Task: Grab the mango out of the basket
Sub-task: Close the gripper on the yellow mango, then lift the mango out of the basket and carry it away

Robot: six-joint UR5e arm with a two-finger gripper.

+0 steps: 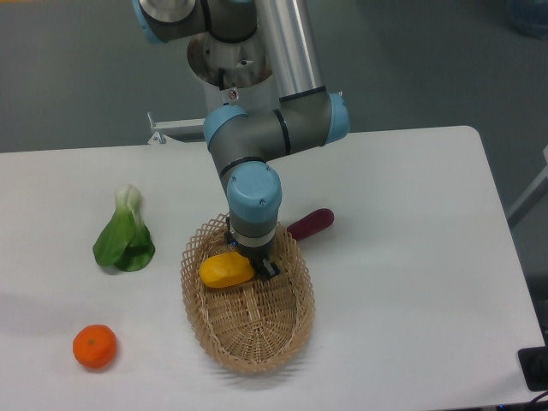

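A woven wicker basket (248, 321) sits on a white table (402, 257). Inside the basket's far end lies a yellow mango (225, 271), with the robot's gripper (259, 261) pressed against its right end (whether it grips cannot be told). Left of the basket are an orange (94, 346) and bok choy (125, 235); behind it, a magenta tuber (312, 223).

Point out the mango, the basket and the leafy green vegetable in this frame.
mango (224, 271): fixed camera view, middle of its yellow visible surface.
basket (257, 355): fixed camera view, woven near rim, bare wicker.
leafy green vegetable (124, 242): fixed camera view, on the dark green leaf, left of the basket.
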